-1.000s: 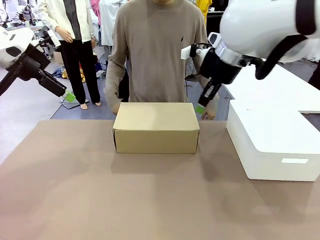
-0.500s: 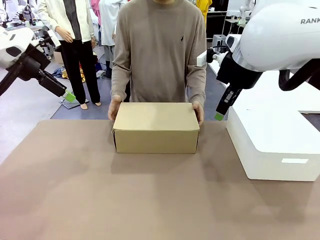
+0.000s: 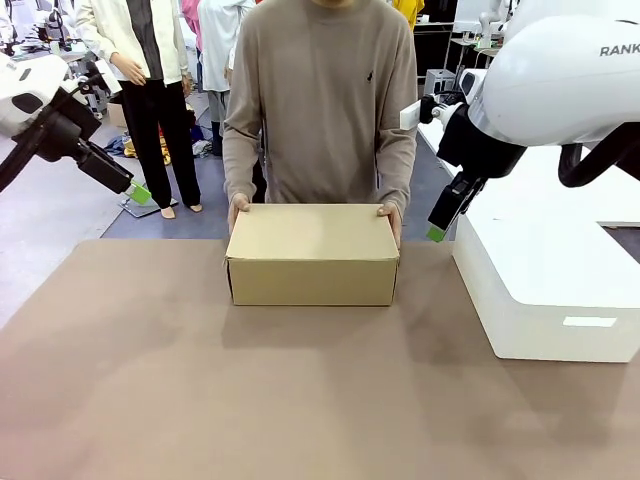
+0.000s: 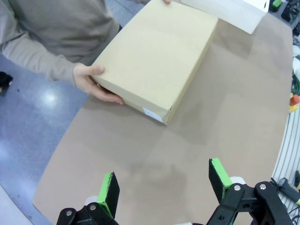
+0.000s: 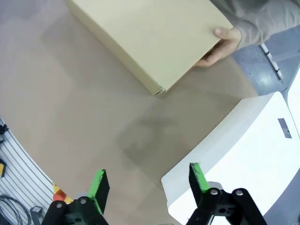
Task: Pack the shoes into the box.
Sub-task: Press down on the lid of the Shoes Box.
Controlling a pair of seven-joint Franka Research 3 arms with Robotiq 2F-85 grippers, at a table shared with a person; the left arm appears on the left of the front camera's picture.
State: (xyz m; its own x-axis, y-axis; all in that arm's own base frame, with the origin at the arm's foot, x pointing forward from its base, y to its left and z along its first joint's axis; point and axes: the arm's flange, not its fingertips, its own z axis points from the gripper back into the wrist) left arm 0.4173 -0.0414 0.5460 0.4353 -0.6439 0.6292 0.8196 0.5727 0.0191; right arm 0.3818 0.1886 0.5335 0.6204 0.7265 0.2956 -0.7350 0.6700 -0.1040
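I see the box (image 3: 312,254) lid-down at table (image 3: 300,400) far-centre, person's hands (image 3: 238,208) on both ends; L gripper (image 4: 164,187) raised w/ fingers apart; R gripper (image 5: 147,180) likewise spread, above white block (image 3: 545,285) edge.

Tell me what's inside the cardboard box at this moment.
Nothing inside shows: the box has its lid shut flat, so any contents are covered. The person's hands grip its far corners; both grippers, left and right, hang open above the table.
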